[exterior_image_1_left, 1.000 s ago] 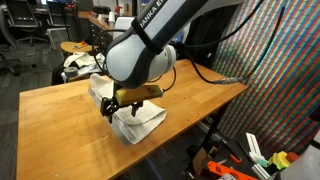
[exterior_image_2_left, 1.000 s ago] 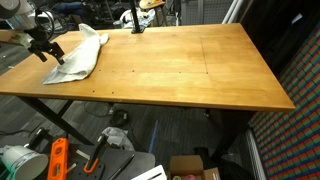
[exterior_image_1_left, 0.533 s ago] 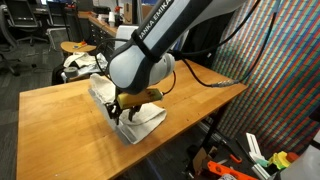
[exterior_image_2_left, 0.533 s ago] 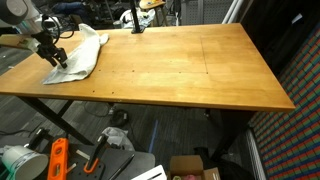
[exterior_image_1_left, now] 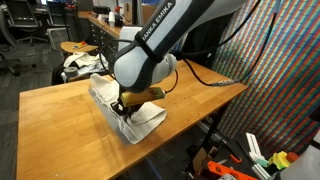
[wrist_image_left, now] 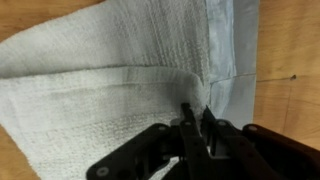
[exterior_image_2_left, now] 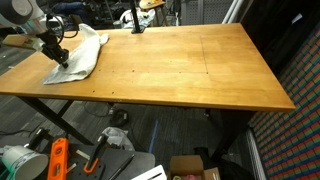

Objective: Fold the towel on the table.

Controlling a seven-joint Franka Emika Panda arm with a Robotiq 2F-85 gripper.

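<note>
Wide open a second ago, the gripper has lowered and now pinches a fold of the towel on the table.

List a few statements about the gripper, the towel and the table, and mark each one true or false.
1. The gripper is shut on a fold of the towel. True.
2. The towel lies in the middle of the table. False: it lies near one end, close to a corner.
3. The table has a wooden top. True.
4. The towel is spread out perfectly flat. False: it is rumpled, with a fold raised at the gripper.
5. The towel is bright red. False: it is off-white.
</note>
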